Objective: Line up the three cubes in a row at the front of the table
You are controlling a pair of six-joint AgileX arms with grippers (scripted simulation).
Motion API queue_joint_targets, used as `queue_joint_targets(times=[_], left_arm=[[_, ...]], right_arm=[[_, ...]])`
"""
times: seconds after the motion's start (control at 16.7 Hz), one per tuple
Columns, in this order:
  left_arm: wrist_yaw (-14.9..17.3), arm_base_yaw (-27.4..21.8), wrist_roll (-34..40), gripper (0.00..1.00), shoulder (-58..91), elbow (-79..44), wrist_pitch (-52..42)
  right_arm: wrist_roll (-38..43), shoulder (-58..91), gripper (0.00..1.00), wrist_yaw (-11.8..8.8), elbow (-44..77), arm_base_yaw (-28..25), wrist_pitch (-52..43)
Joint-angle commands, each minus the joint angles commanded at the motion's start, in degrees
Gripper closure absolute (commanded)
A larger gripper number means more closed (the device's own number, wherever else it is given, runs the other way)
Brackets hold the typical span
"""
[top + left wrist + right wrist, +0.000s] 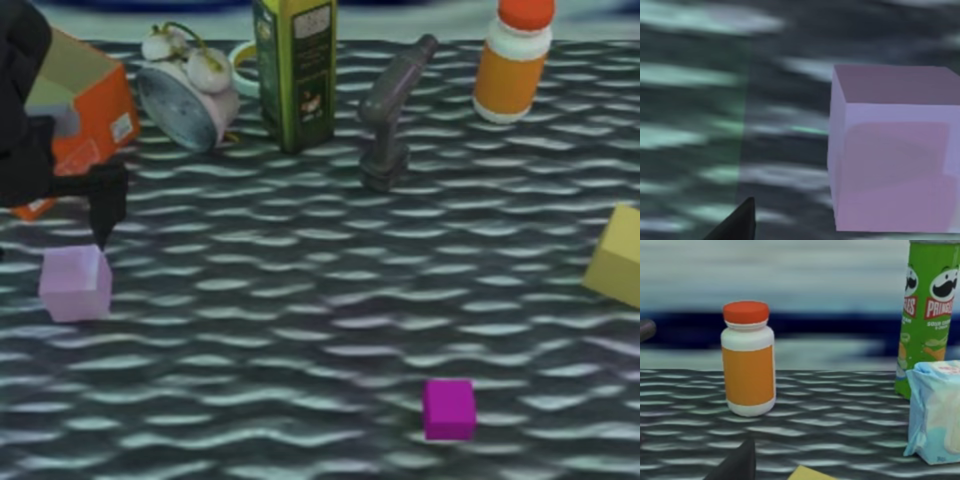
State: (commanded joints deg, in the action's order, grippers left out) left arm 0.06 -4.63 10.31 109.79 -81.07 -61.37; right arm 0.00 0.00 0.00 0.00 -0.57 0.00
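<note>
Pale lilac matte cube (75, 284) at bench (300, 300) left; small magenta matte cube (448, 409) front, right of centre; mustard yellow matte cube (618, 256) at right edge (partly cut off); all well apart.

surface: rippled black and grey-teal cloth (300, 300) spread edge to edge | behind cloth: 1 dark blue band (840, 325), blurred pale grey backdrop (815, 275) above it | light: even, soft
</note>
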Motion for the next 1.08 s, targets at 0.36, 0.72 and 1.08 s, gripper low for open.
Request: queue_joint_targets(times=[0.36,0.72,1.08], left_arm=[[0.0,-0.1,-0.1,0.0,5.4,7.7,13.7],[0.0,-0.1,-0.1,0.0,7.4,10.3,17.8],[0.0,-0.1,-0.1,0.38,7.4,10.3,17.8]], right_arm=[[0.0,0.0,0.0,0.0,0.0,0.0,0.0],[0.0,0.0,0.0,0.0,0.0,0.0,0.0],[0.0,0.0,0.0,0.0,0.0,0.0,0.0]])
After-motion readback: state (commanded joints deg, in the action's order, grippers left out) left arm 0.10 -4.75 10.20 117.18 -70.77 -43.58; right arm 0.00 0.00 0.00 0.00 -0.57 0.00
